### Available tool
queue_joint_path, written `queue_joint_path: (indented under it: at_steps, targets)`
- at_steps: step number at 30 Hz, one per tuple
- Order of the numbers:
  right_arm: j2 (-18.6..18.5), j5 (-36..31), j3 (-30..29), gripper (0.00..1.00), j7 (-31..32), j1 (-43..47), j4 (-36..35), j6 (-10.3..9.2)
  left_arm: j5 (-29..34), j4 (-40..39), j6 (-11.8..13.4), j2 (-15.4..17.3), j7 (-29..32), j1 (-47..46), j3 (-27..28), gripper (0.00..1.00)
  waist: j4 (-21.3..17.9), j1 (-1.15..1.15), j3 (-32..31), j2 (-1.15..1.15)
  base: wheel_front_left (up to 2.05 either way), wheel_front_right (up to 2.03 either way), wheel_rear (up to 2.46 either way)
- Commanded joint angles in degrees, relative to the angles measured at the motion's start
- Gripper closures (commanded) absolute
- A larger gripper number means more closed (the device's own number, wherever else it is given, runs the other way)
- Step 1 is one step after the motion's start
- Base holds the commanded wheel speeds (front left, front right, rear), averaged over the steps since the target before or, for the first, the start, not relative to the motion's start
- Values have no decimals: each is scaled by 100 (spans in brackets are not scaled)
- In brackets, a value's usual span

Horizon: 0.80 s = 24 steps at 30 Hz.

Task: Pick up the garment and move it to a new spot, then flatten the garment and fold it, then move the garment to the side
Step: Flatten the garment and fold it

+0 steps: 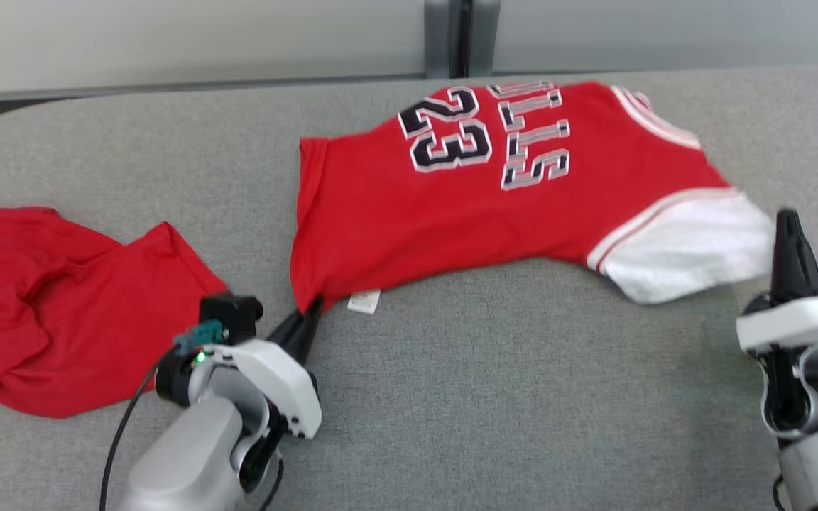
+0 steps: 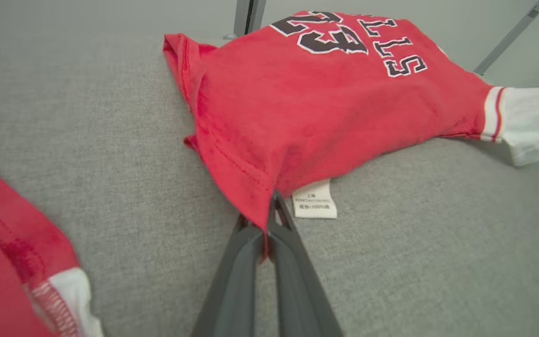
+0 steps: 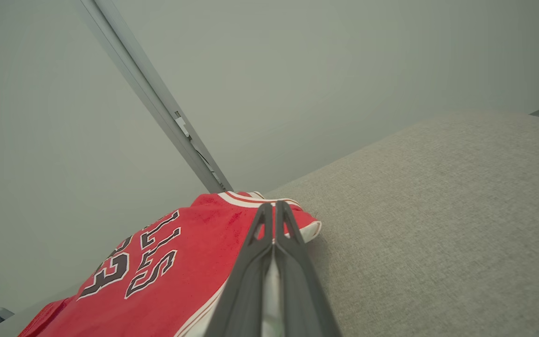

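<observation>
Spare garment [image 1: 47, 305]: crumpled at the desk's [image 1: 466, 411] left edge.
Left end effector [image 1: 307, 312]: clamped on the jersey's hem corner.
Jersey [image 1: 494, 206]: spread at the desk's far centre, unfolded.
Writing: "23", "ULLS"; care tag [image 2: 315, 199] reads "100%".
Right end effector [image 1: 789, 227]: fingers together beside the white sleeve; grip unclear.
Progress: apparently flattening; fold and side move remain.

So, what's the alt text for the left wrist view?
The left pincer is shut on a hem corner of a red basketball jersey numbered 23, spread over a grey fabric surface. Another red garment lies at lower left.
</observation>
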Motion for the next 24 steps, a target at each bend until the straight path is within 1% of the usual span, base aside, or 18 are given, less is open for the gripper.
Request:
queue_joint_path:
  at_steps: [1,6,13,19,24]
  targets:
    - [-68,76,-61,100,86,172,25,-2,-101,36,-1,39,21,90,-15,100,42,0,-182,0,0,0,0]
    - [-197,121,-291,100,294,600,47,-2,-403,35,-1,36,5,294,-94,100,85,0,-431,0,0,0,0]
    - [-269,102,-557,100,489,910,-125,-2,-603,-25,-1,121,-55,421,-181,100,137,0,-605,0,0,0,0]
    - [-266,54,-676,100,1017,1237,-412,-2,-787,-261,-2,230,77,613,-398,100,191,0,-743,0,0,0,0]
    - [-291,43,-688,100,1629,1675,-814,-2,-953,-705,-2,536,416,943,-692,100,219,0,-940,0,0,0,0]
